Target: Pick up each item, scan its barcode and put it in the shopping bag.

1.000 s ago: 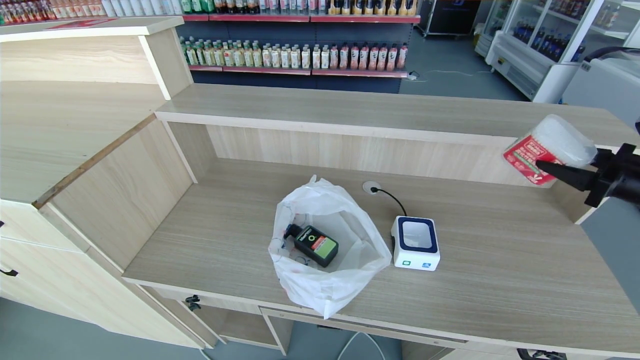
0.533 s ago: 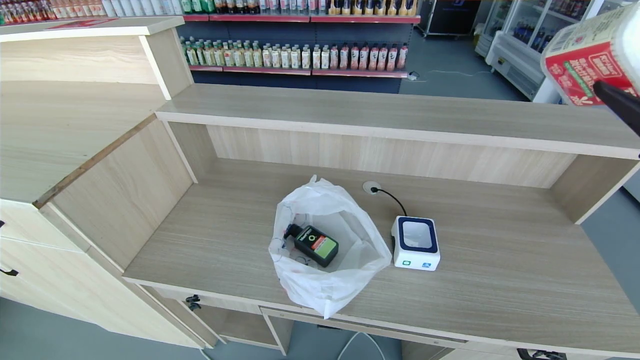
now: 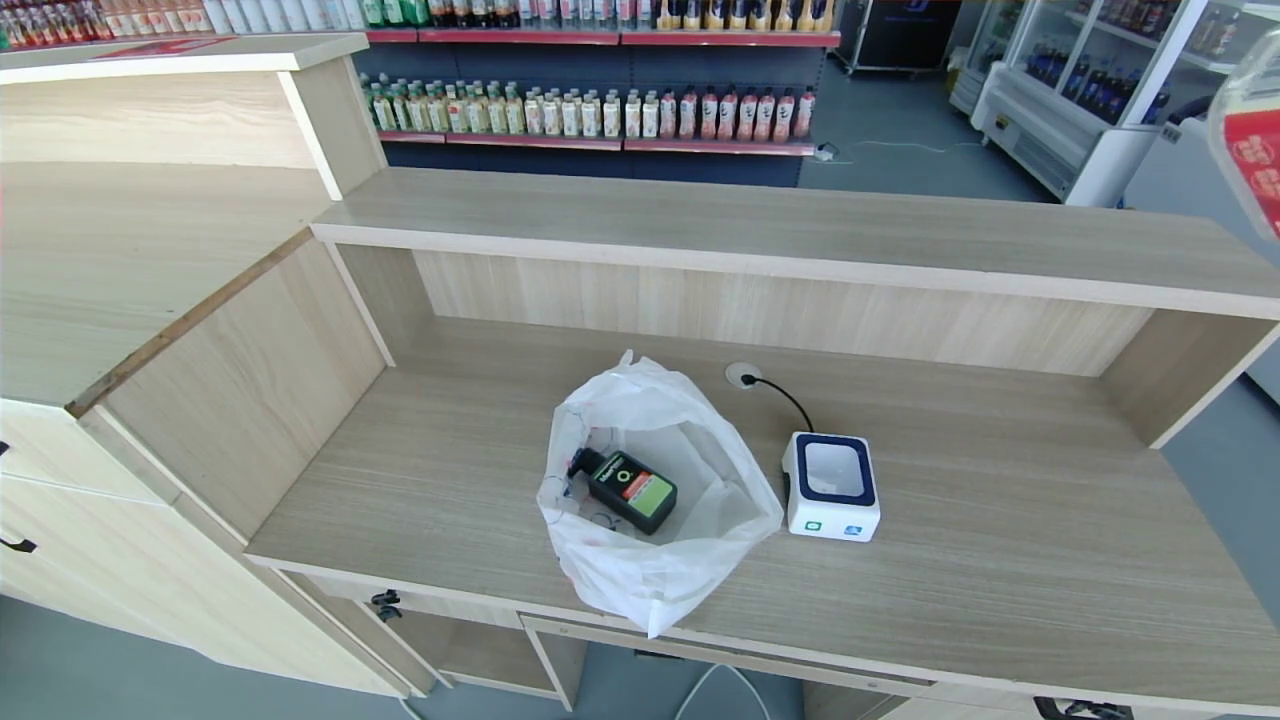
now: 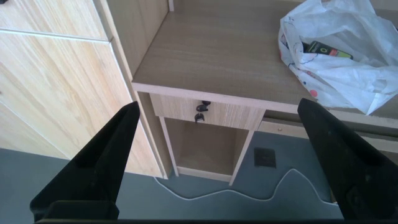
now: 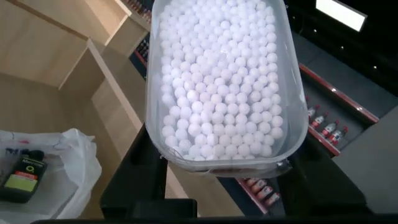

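Right gripper [image 5: 224, 186] — jaws clamped on the clear plastic tub of small white balls [image 5: 224, 81], one black finger along each side. The red-labelled tub sits high at far right, above the light wooden counter [image 3: 1000, 520]. Left gripper [image 4: 217, 155] — jaws wide apart, high before the counter's near edge, near the white plastic shopping bag [image 3: 690, 560] containing a dark green-labelled bottle [image 3: 630, 490].

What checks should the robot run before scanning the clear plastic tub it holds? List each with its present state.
Clear plastic tub of small white balls held in right jaws: ok.
Tub over white box-shaped scanner with dark-framed window: not ok, high, off to the right.
Barcode facing scanner: cannot tell.
Scanner window uncovered: ok.
White plastic shopping bag mouth open: ok.
Left jaws open, apart from bag: ok.
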